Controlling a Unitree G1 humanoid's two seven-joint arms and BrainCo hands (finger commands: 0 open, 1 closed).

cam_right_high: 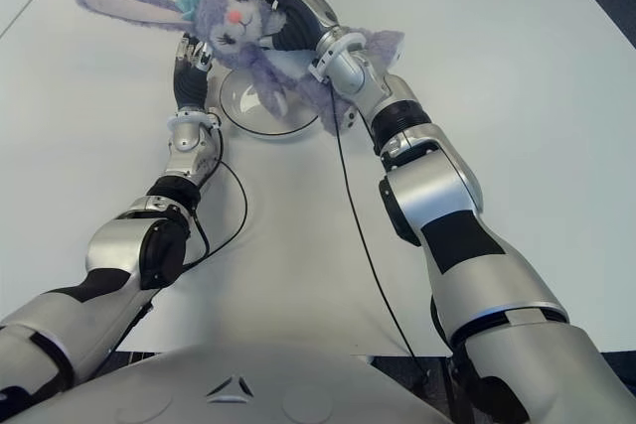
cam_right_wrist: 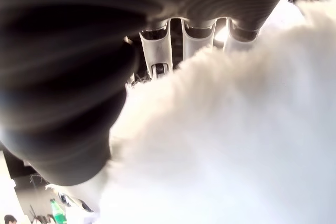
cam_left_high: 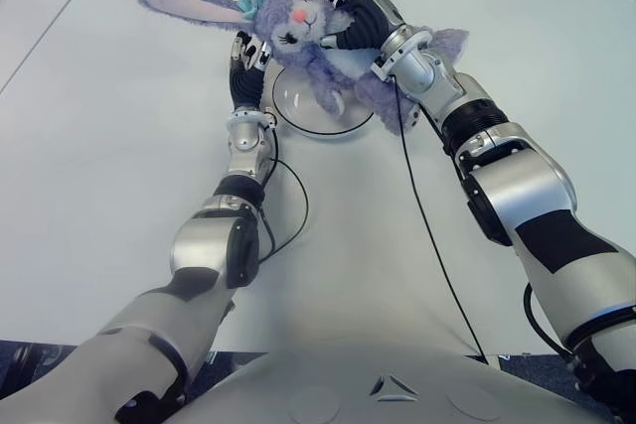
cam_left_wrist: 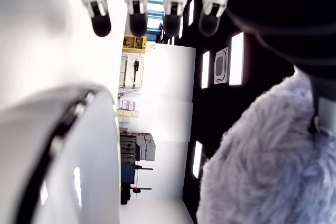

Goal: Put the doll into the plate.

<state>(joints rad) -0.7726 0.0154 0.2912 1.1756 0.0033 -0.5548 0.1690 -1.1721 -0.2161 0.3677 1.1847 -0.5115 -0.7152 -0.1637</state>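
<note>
A purple plush bunny doll [cam_left_high: 298, 22] with long ears and a blue bow hangs over the white plate [cam_left_high: 298, 114] at the far middle of the table. My right hand [cam_left_high: 348, 12] is shut on the doll's head and upper body; in the right wrist view its fingers [cam_right_wrist: 157, 45] press into the doll's fur [cam_right_wrist: 236, 140]. The doll's legs dangle over the plate's right rim. My left hand [cam_left_high: 246, 57] stands at the plate's left rim with its fingers [cam_left_wrist: 136, 9] stretched out, holding nothing. The plate's rim [cam_left_wrist: 63, 129] and the doll's fur [cam_left_wrist: 273, 161] show in the left wrist view.
The white table [cam_left_high: 119, 166] spreads wide on both sides. A black cable [cam_left_high: 417, 206] runs from my right wrist across the table toward me, and another [cam_left_high: 293, 196] loops beside my left forearm.
</note>
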